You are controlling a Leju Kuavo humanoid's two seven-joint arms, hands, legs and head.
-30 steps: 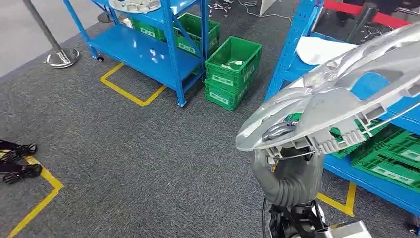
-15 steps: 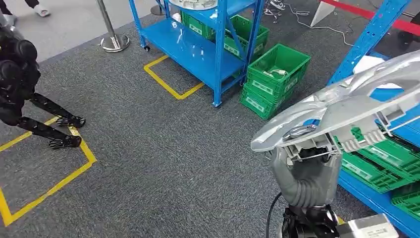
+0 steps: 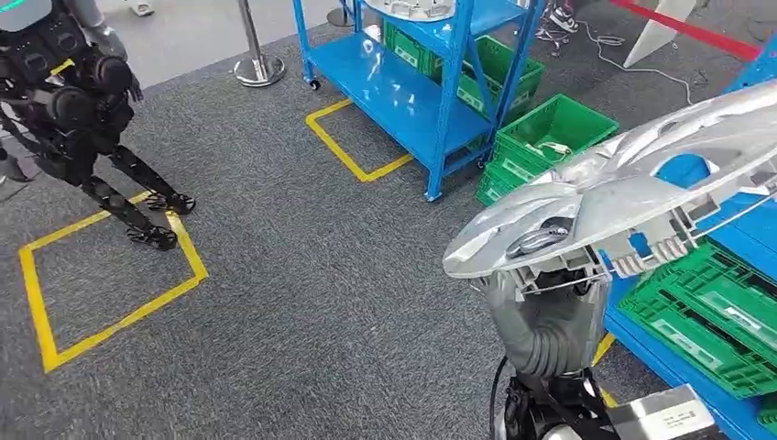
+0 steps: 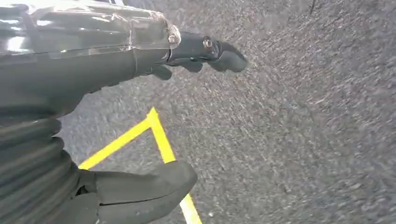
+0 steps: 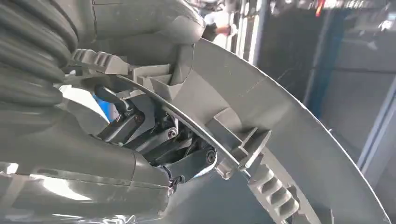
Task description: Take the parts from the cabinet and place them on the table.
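Right hand (image 3: 547, 316) gripping a silver wheel-cover part (image 3: 632, 188) by its rim; underside clips (image 5: 243, 149) seen from the wrist. Left hand (image 4: 70, 93) empty, fingers (image 4: 219, 49) apart, above grey carpet (image 4: 303, 116).

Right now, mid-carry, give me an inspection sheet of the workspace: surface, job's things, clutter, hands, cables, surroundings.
Surface: grey carpet floor with yellow tape squares; no table seen.
Job's things: silver wheel cover held up in front; another silver part on the blue rack.
Clutter: green crates beside the rack, more under the near blue shelf.
Hands: right hand grips the wheel cover's rim; left hand holds nothing, fingers apart.
Cables: loose cable on the floor behind the crates.
Surroundings: black humanoid robot, stanchion post.
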